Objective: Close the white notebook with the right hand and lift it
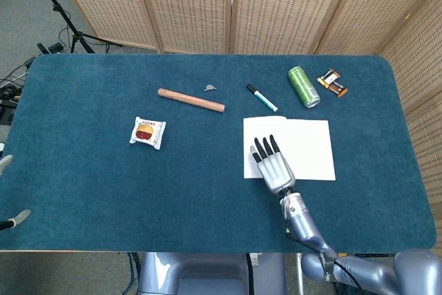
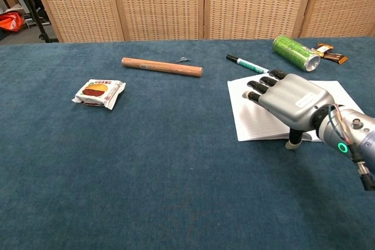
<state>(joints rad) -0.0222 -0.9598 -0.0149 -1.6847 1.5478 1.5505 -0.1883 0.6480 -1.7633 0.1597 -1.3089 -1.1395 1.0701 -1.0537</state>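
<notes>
No label on the table can be read: the green can [image 1: 304, 86] and the snack packet [image 1: 148, 132] carry print too small to make out. The right hand [image 1: 274, 167] hovers palm down over the left page of the open notebook [image 1: 311, 144], fingers [image 2: 258, 85] straight, slightly apart, holding nothing, thumb pointing down beside the near edge. The marker [image 1: 262, 98] lies beyond the fingertips. The left hand [image 1: 8, 191] barely shows; its state is unclear.

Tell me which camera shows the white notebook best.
The head view: the white notebook lies open and almost wholly visible from above, the right robot hand covering only its near-left part. In the chest view the hand hides much of it.
</notes>
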